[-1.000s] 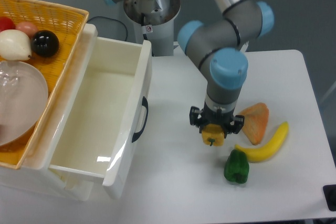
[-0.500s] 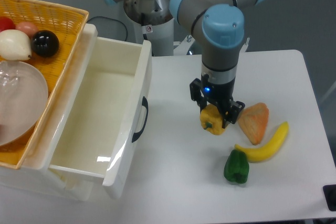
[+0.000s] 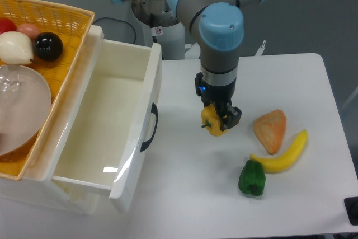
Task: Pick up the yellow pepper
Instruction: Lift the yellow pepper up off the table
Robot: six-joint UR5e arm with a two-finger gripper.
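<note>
place: lab | cues: UR5e arm (image 3: 224, 4), toy produce, white table (image 3: 313, 194)

open white drawer (image 3: 120, 121) close on the left, orange wedge (image 3: 271, 130), banana (image 3: 283, 155), green pepper (image 3: 252, 178) crowding the right

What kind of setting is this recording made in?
Probably a robotics lab bench: an arm's gripper holds a yellow pepper over a plain white table, with toy-like produce such as a banana and a white drawer as props.
</note>
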